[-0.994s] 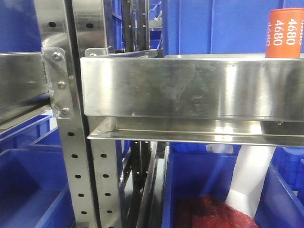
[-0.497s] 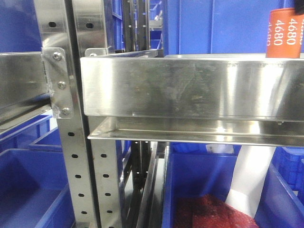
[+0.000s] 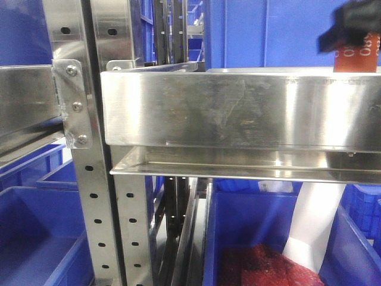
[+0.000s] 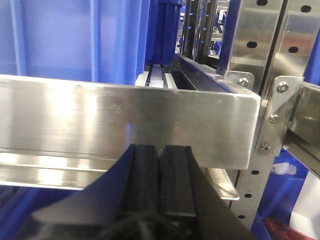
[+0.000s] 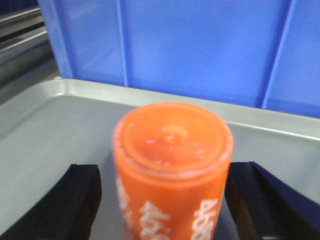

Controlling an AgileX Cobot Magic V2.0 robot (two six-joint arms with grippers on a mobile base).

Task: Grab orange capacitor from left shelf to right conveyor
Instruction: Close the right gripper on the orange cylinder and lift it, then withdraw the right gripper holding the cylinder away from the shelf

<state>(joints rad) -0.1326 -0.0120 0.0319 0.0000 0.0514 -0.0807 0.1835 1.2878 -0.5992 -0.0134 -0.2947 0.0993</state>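
Right-wrist view: orange capacitor (image 5: 172,165) upright on the grey tray floor of the left shelf (image 5: 60,115), near the blue bin wall (image 5: 200,45) on the far side, flat top towards the camera, slightly blurred. Open right hand (image 5: 165,202), fingers (image 5: 75,200) straddling the cylinder to left and right and apparently apart from its sides; any contact lower down hidden below the frame. Front view: the same hand as a dark shape over the capacitor at the far right, above the shiny tray front (image 3: 238,113). Left-wrist view: closed left hand (image 4: 160,175), pads pressed together on nothing, parked just on the near side of the tray front. No sight of the right conveyor. Step in hand, as judged: closing on the capacitor ahead of the lift. For a sound grasp, centre the cylinder between the pads, keep the pads parallel to its axis, and take hold on the printed side wall below the top rim, not on the rounded edge. Close gently to avoid nudging the cylinder over on the smooth steel. Likely risks: slip of a smooth round body, tipping from one-sided contact. Lift straight up, clear of the tray front, before any swing to the right.
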